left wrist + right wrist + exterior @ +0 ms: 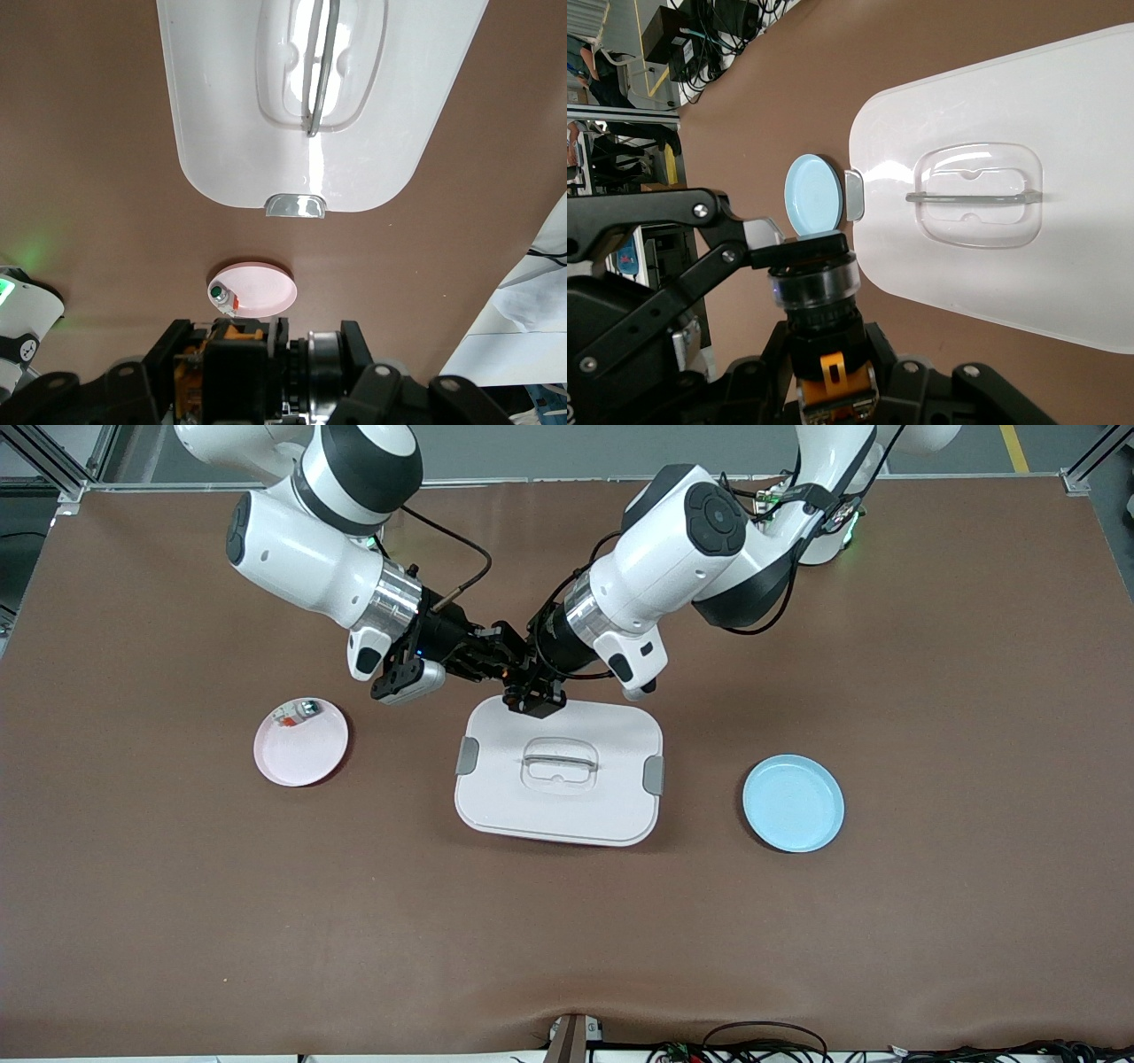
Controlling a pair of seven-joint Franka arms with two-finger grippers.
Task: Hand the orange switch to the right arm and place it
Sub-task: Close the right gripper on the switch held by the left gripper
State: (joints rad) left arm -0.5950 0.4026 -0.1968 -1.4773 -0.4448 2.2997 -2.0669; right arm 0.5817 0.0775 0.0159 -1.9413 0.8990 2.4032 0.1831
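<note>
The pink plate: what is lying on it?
On the pink plate lies one small white block with orange and green marks, near the rim farthest from the front camera. The rest of its surface shows bare; nothing covers it.

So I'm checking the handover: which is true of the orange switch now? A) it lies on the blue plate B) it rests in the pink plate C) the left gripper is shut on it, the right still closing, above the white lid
C: the right gripper is still closing while the left gripper clamps the orange switch over the white lid.
</note>
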